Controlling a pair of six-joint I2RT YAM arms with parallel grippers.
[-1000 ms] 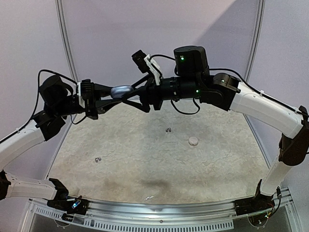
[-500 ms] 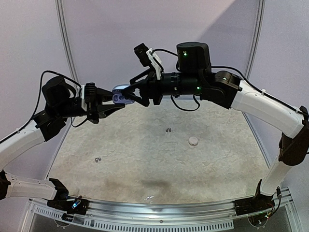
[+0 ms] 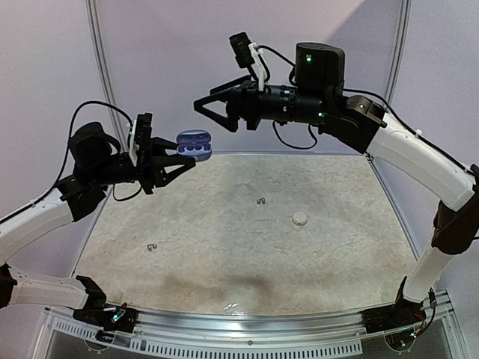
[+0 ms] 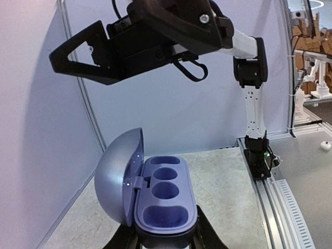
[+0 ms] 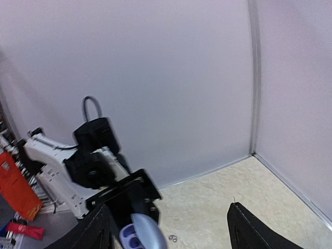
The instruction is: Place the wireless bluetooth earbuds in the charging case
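Holding the open charging case [image 3: 194, 143] aloft, the left end effector [image 3: 182, 154] pinches its base between nearly closed fingers; the cavities are empty. The right end effector [image 3: 212, 109] stands wide, holding nothing, above and right of the case. On the surface [image 3: 337, 262], well below the case, lie a dark earbud [image 3: 260, 200], a whitish round disc and a second dark earbud [image 3: 152, 247]. Risks: the narrow grip may let the case tilt under insertion pressure; such tiny pieces may slip from the fingers.

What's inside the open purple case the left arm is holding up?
The charging case, gripped by the left gripper, shows only empty moulded hollows, nothing in them. The inner face of its lid cannot be made out.
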